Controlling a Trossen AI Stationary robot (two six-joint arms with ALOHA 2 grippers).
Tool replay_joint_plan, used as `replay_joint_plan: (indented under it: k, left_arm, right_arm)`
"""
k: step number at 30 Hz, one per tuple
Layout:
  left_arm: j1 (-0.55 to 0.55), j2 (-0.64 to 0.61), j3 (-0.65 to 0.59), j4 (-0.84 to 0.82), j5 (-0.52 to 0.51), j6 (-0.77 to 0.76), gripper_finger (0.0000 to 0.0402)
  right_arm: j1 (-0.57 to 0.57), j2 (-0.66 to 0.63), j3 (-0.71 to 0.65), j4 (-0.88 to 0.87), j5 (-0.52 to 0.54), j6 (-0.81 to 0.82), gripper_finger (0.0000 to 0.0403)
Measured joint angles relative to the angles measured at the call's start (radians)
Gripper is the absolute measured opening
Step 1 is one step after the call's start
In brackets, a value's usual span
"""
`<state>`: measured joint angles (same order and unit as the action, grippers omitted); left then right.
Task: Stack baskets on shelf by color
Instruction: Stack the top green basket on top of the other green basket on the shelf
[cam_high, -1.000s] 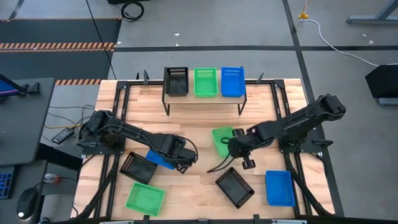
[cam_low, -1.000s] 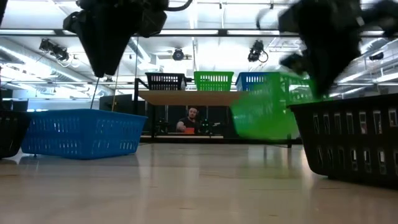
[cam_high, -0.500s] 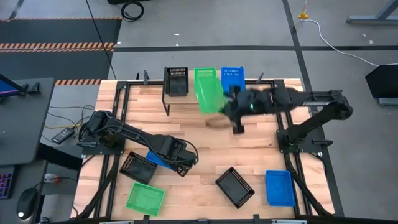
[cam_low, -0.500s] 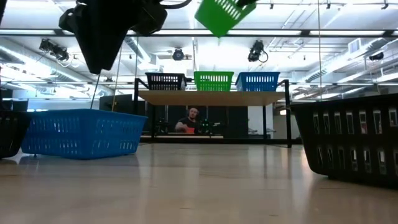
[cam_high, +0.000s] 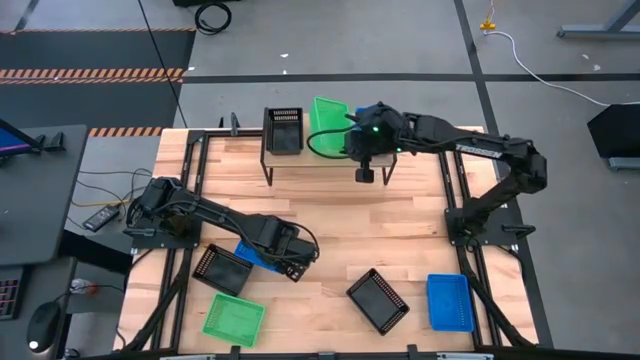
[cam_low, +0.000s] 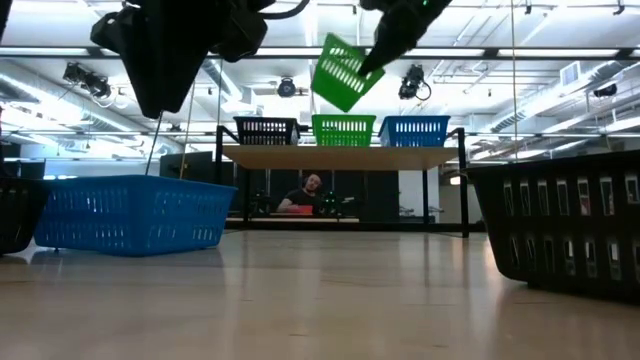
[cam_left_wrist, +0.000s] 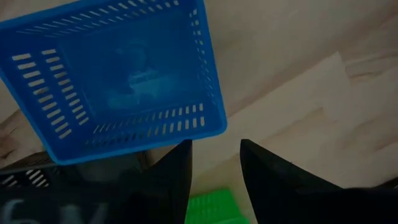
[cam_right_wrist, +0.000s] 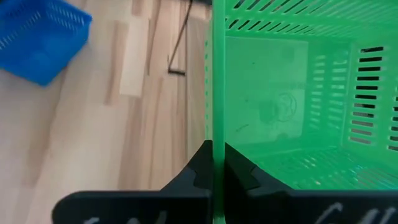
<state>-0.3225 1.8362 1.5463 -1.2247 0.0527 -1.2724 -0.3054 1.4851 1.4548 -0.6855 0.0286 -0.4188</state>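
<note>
Your right gripper is clamped on the wall of a green basket, which hangs tilted from its fingers, above the shelf and its middle green basket. Your left gripper hovers with fingers apart; a blue basket lies just ahead of them on the table.

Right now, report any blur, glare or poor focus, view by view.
Left wrist view: the blue basket floor looks soft, with a pale sheen. Low view: ceiling lights glare, and the near black basket is slightly soft. Right wrist view: the held green basket fills the right half of the picture, brightly lit. High view: even, sharp.
</note>
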Motion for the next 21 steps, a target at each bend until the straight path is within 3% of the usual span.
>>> replay_joint_plan:
  k: [12, 21]
  left_arm:
    - [-0.025, 0.000, 0.000, -0.001, 0.032, 0.000, 0.0142]
    - [-0.023, 0.000, 0.000, 0.009, 0.022, -0.023, 0.0142]
  right_arm:
    - [-0.070, 0.014, 0.000, -0.031, -0.001, 0.000, 0.0013]
    - [-0.072, 0.014, 0.000, -0.033, -0.004, 0.023, 0.0045]
